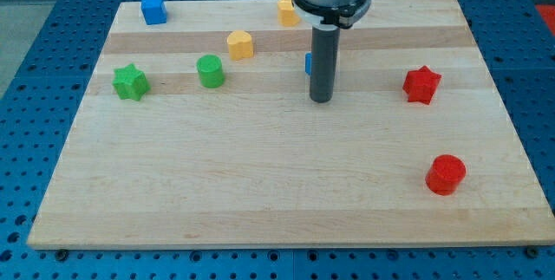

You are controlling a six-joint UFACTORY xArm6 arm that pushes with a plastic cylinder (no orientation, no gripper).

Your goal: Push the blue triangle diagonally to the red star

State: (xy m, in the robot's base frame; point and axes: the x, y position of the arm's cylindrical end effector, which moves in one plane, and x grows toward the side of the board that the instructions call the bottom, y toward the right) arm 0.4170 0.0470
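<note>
The table (260, 185) is pale wood with a smooth, matt finish and visible grain in long strips. The red star (421, 84) and the green star (130, 81) look like matt plastic. The rod (322, 63) is dark, dull metal.

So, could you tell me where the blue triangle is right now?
The blue triangle sits near the view's top centre, mostly hidden behind my rod, just above-left of my tip, with the red star off to its right.

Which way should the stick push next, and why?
Probably a small push toward the view's right. My tip sits just in front of the blue triangle, which is mostly hidden behind the rod, and the red star lies off to the right.
</note>
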